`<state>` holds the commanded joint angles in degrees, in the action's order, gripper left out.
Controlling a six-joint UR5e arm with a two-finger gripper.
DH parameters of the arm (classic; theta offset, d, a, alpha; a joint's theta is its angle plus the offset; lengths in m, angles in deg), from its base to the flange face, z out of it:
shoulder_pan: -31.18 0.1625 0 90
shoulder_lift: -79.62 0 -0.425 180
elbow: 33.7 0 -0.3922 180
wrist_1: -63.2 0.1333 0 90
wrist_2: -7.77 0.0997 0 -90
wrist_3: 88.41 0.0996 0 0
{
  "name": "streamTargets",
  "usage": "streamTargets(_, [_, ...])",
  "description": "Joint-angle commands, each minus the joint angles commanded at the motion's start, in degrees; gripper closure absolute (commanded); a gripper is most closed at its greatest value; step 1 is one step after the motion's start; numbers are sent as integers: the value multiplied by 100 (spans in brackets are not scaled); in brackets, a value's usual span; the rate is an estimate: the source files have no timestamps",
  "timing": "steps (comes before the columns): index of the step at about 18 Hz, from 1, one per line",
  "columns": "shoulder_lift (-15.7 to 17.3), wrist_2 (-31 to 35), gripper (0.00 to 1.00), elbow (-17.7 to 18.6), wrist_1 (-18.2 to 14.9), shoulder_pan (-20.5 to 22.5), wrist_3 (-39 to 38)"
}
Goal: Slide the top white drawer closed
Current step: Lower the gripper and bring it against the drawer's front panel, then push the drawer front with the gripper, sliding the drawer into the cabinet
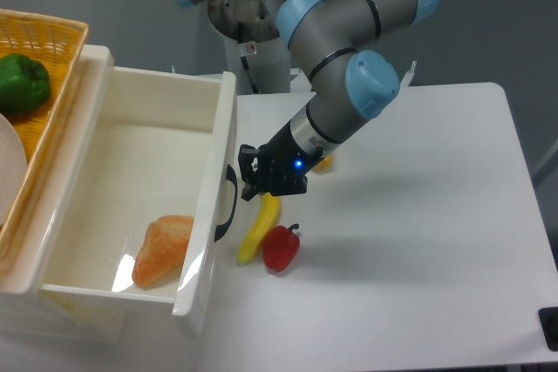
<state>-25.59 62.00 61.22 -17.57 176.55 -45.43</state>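
Observation:
The top white drawer (205,241) stands pulled far out to the right, its glossy cream front carrying a curved black handle (229,205). Inside it lies an orange bread-like piece (163,247). My gripper (247,179) hangs just right of the drawer front, level with the top of the handle and very close to it. Its dark fingers look drawn together with nothing between them. Whether they touch the front I cannot tell.
A yellow banana (259,228) and a red pepper (281,247) lie on the white table (418,241) just right of the drawer front, below my gripper. A yellow wicker basket (52,50) with a green pepper (22,82) sits on the cabinet at far left.

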Motion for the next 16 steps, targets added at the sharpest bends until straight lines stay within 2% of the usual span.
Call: streamTargets(16, [79, -202, 100, 18, -70, -35, 0])
